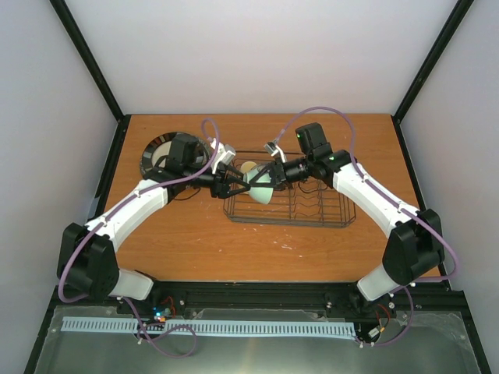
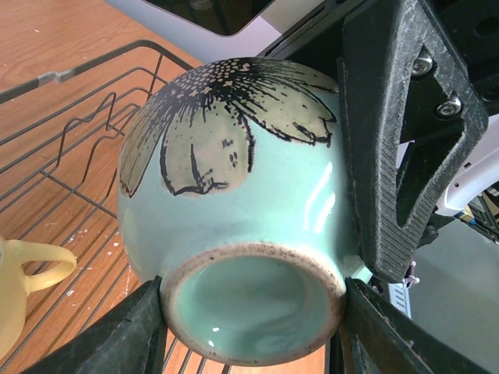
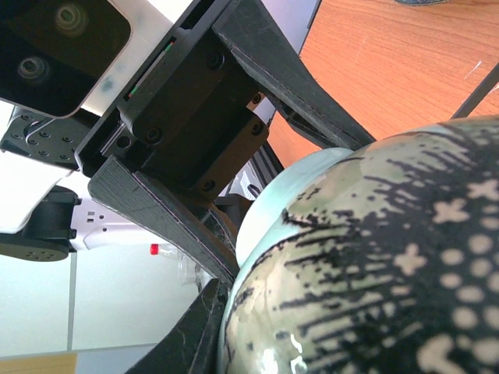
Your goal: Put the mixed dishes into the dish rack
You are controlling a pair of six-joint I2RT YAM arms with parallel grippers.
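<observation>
The pale mint-green bowl, painted with a dark flower, hangs tilted over the left end of the black wire dish rack. My left gripper has its fingers pressed on both sides of the bowl's foot ring. My right gripper pinches the bowl's rim from the other side; one of its fingers shows in the left wrist view. A small yellow mug sits in the rack under the bowl. A cream plate with a dark rim lies on the table at the back left.
The rack's upright prongs fill its right half. The left arm crosses in front of the dark-rimmed plate. Black frame posts stand at the table's back corners.
</observation>
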